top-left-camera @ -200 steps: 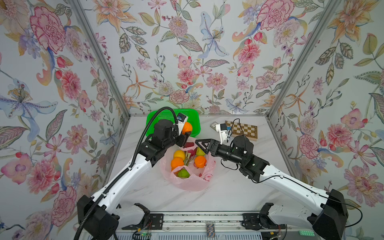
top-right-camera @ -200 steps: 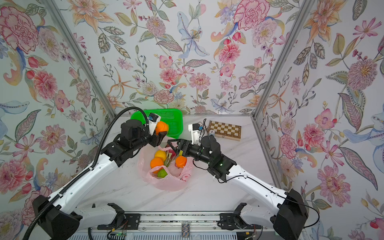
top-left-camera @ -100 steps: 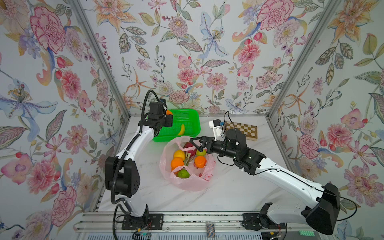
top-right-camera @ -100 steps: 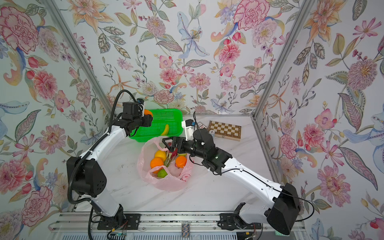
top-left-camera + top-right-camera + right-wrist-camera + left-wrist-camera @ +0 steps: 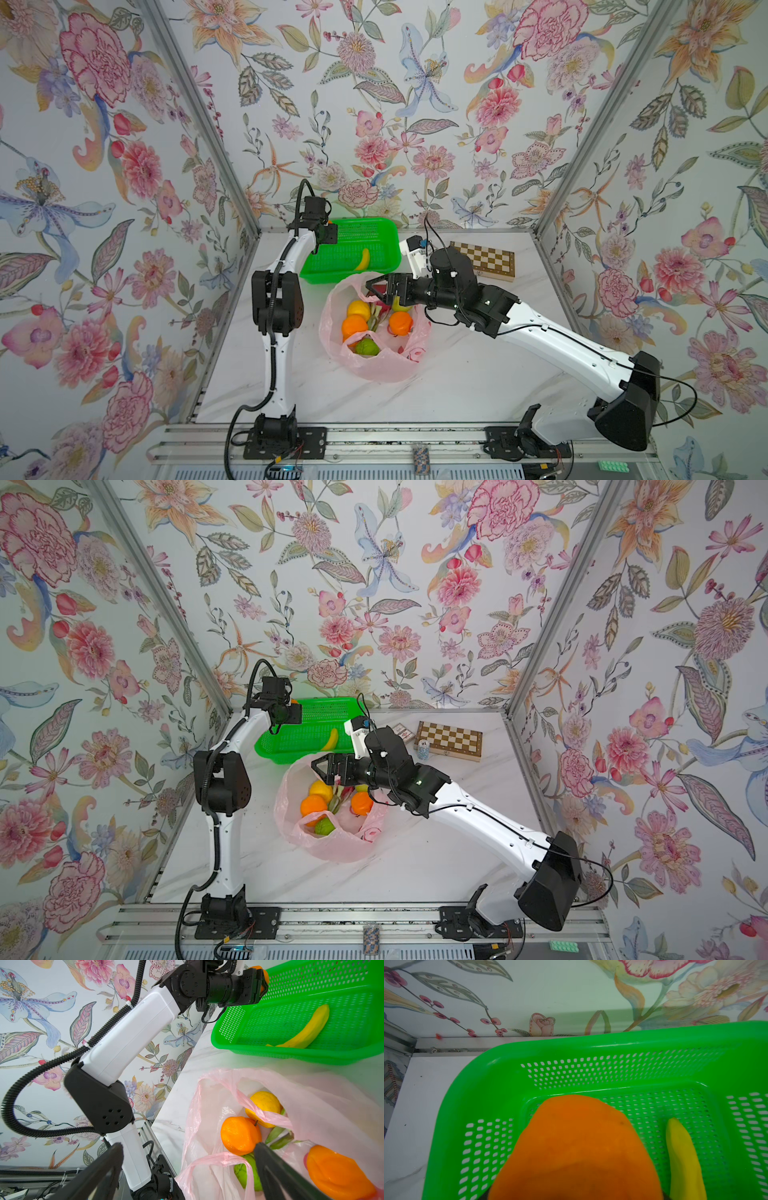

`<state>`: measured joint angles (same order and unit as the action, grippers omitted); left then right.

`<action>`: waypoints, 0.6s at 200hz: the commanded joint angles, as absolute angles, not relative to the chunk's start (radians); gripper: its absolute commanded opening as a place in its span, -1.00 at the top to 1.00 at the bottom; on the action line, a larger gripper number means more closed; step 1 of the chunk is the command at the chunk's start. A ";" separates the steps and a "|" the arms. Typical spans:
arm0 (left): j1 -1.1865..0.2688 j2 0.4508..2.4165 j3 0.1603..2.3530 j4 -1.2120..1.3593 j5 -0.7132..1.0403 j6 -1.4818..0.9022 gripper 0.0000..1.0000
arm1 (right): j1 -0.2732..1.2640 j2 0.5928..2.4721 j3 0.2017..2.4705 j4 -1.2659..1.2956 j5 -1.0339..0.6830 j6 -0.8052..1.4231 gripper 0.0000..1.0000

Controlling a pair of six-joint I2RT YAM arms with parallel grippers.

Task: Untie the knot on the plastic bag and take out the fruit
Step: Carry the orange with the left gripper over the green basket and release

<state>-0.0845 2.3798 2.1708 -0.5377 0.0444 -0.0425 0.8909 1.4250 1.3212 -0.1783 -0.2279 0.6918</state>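
Over green basket (image 5: 612, 1043), left gripper (image 5: 329, 232) clamps an orange (image 5: 577, 1147); right gripper (image 5: 376, 286), spread empty, hangs above the plastic bag's (image 5: 382, 365) fruit (image 5: 354, 325).

Floral wallpaper walls (image 5: 374, 124), aluminium corner posts (image 5: 202, 118), white marbled tabletop (image 5: 457, 386), even light.

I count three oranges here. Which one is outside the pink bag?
The orange in the left gripper, held over the green basket. The other two oranges lie inside the pink bag.
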 commanded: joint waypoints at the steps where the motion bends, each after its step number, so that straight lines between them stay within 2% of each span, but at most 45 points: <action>1: -0.057 2.460 2.267 -0.551 0.045 -0.032 0.15 | 0.893 1.449 1.358 -0.225 -0.238 0.667 -0.98; 80: -0.020 2.631 2.396 -0.574 0.057 -0.022 0.12 | 0.858 1.537 1.425 -0.234 -0.290 0.670 -0.98; 97: -0.011 2.650 2.413 -0.591 0.074 -0.024 -0.02 | 0.850 1.554 1.438 -0.233 -0.302 0.673 -0.98; 120: -0.001 2.650 2.410 -0.592 0.094 -0.023 -0.43 | 0.847 1.570 1.453 -0.234 -0.310 0.673 -0.98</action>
